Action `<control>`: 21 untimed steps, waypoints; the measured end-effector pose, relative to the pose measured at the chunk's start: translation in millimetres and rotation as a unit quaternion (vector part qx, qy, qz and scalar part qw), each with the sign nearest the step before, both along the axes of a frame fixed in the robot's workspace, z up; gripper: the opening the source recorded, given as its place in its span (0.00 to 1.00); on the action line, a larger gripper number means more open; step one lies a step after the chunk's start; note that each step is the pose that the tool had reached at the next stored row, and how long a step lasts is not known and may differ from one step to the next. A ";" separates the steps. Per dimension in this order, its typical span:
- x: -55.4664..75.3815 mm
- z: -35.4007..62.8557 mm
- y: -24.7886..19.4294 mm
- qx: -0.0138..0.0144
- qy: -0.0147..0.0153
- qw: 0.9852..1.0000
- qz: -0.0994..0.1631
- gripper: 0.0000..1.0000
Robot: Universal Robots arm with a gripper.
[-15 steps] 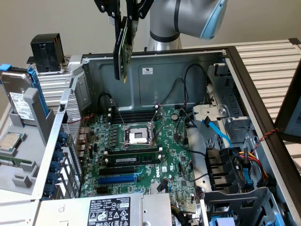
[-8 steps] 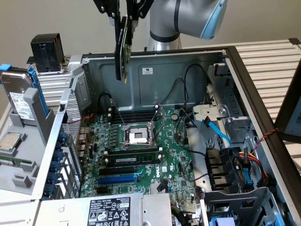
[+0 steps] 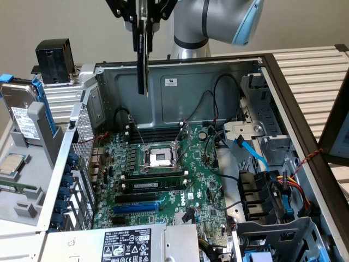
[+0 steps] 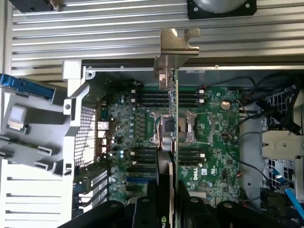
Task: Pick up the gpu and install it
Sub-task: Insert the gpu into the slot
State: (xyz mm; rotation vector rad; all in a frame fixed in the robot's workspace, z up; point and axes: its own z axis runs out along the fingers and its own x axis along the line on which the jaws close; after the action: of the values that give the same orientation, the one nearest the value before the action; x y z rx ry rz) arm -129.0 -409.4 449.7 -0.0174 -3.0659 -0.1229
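Note:
The gpu [image 3: 143,60] hangs edge-on above the back left of the open computer case, and my gripper [image 3: 142,22] is shut on its upper end. Its lower end is level with the case's rear wall [image 3: 163,87], well above the green motherboard [image 3: 207,174]. In the wrist view the gpu [image 4: 172,123] runs away from my gripper [image 4: 167,206] as a thin edge, ending in its silver bracket [image 4: 175,52]. Below it lie the motherboard [image 4: 213,142] and the CPU socket [image 4: 187,128].
On the board sit the CPU socket [image 3: 160,158], black memory sticks [image 3: 155,183] and a blue slot [image 3: 136,207]. Cables [image 3: 283,188] and drive bays fill the exterior view's right. A labelled power supply [image 3: 128,243] is in front, and a hard drive [image 3: 24,117] stands outside on the exterior view's left.

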 end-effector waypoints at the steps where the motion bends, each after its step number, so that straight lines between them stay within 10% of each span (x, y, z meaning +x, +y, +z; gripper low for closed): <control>1: 0.0 0.0 0.0 0.000 0.000 1.000 0.009 0.27; 10: 0.0 -0.5 0.0 0.000 0.000 0.996 0.091 0.27; 21: 0.0 -1.2 0.0 0.000 0.000 0.982 0.190 0.27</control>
State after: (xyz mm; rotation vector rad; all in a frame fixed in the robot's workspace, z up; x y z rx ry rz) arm -129.0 -409.4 448.4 0.5637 -3.0003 -0.0988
